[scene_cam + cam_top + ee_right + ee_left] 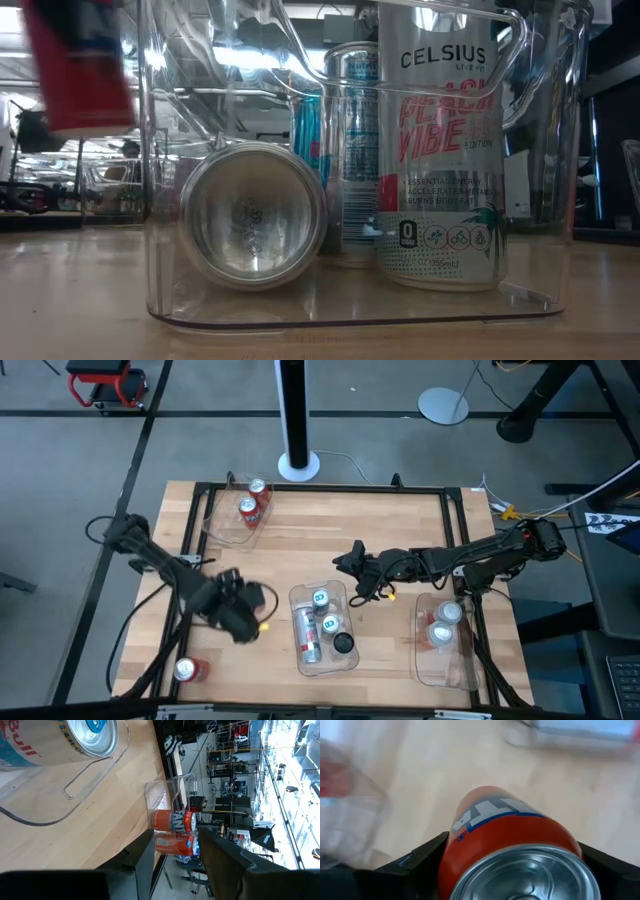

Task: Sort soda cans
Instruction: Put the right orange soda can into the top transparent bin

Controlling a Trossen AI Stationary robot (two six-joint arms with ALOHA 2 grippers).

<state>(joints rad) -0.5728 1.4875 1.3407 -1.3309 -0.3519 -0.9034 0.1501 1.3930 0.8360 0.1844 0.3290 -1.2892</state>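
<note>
My left gripper [238, 618] is near the table's near-left part, shut on a red soda can [510, 840]. The low view shows that can [75, 60] up off the table. My right gripper [355, 573] is open and empty, above the table just beyond the far end of the middle bin [345, 665]. That bin holds several cans: two teal-topped ones [320, 598], a silver one lying on its side [250, 215], and a dark-topped one [343, 643]. Two red cans [252, 500] stand in the far-left bin. Two silver-white cans [444, 623] stand in the right bin. Another red can [188, 670] stands on the table's near-left corner. My left gripper pinches the red can by its side wall [455, 850], with one finger [417, 862] on either side. The can's silver end [530, 875] faces the wrist camera. The can is lifted clear of the table. In the high view the gripper hides the can.
Three clear plastic bins sit on the wooden table: the far-left bin [215, 525], the middle bin and the right bin [425, 665]. A black frame [320, 488] runs around the table's edges. Bare wood lies between the far-left bin and my right gripper.
</note>
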